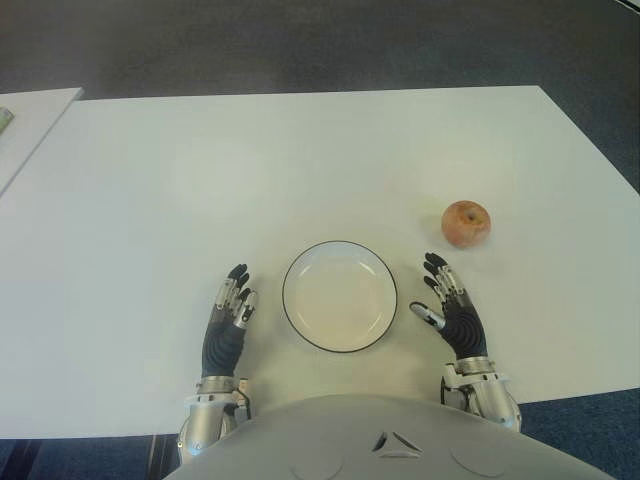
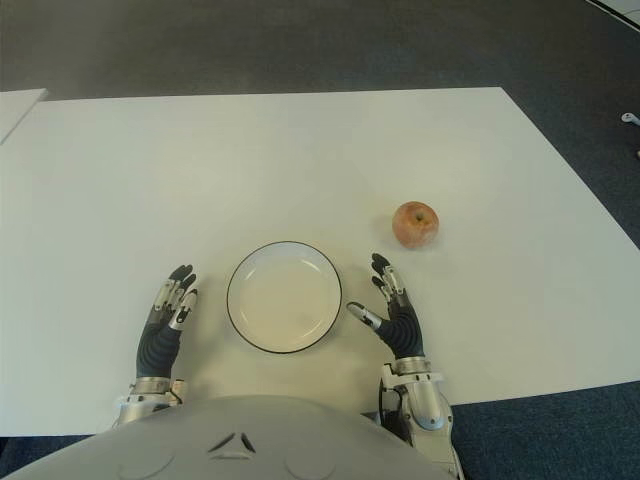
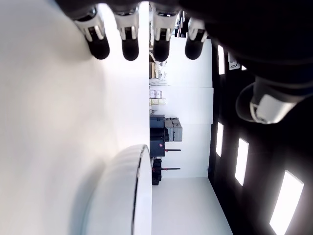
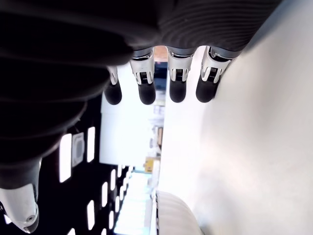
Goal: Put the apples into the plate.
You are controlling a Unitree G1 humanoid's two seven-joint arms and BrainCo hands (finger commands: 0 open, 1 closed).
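Note:
One red-yellow apple (image 1: 466, 223) sits on the white table (image 1: 250, 170), to the right of and a little beyond the plate. The white plate (image 1: 339, 296) with a dark rim holds nothing and lies near the table's front edge between my hands. My right hand (image 1: 447, 300) is just right of the plate and short of the apple, fingers straight and holding nothing. My left hand (image 1: 232, 308) shows left of the plate, fingers extended, also holding nothing. The plate's rim (image 3: 129, 196) shows in the left wrist view below the fingertips (image 3: 129, 46).
A second white table (image 1: 25, 125) stands at the far left with a gap between. Dark carpet (image 1: 300, 45) lies beyond the far edge. My grey torso (image 1: 390, 440) fills the bottom of the eye views.

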